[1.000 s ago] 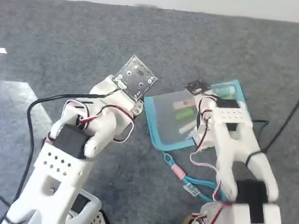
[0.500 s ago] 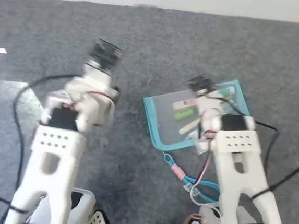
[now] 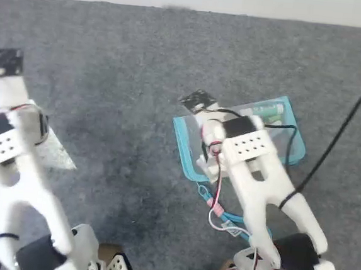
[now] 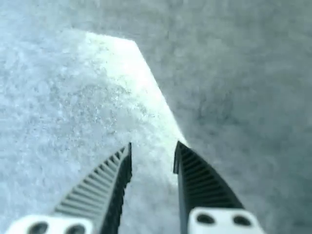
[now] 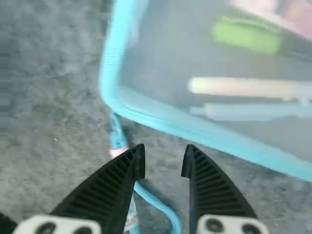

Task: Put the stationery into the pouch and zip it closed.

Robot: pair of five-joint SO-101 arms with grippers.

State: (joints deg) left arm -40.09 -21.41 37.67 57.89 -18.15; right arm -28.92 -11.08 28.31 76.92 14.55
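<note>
Evidently the filling stage is over: the stationery sits inside the clear, teal-edged pouch [image 3: 283, 122], which lies flat on the grey desk [image 3: 124, 60] under the right arm. Through the pouch's [image 5: 113, 48] clear wall the right wrist view shows a green marker [image 5: 246, 34], a white pen [image 5: 243, 86] and a pale blue pen [image 5: 243, 111] lying side by side. No loose item shows on the desk around it.

The right gripper [image 5: 163, 148] hovers just off the pouch's teal rim, jaws parted and holding nothing. It is poised above the blue cord [image 5: 151, 197] and pink tag [image 5: 117, 152] that trail from the pouch's corner. In the high view, the cord [image 3: 230, 223] runs from that corner back toward the base of the right arm.

The left gripper [image 4: 152, 146] hangs well apart from the pouch, at the far side of the desk. It is likewise released and empty, over a pale patch [image 4: 97, 87] on the grey surface.

Whether the zip is already drawn shut cannot be told from these views. If it is not, closing it looks like the one step left. The right gripper is placed near the cord, which probably leads to the zip pull.
</note>
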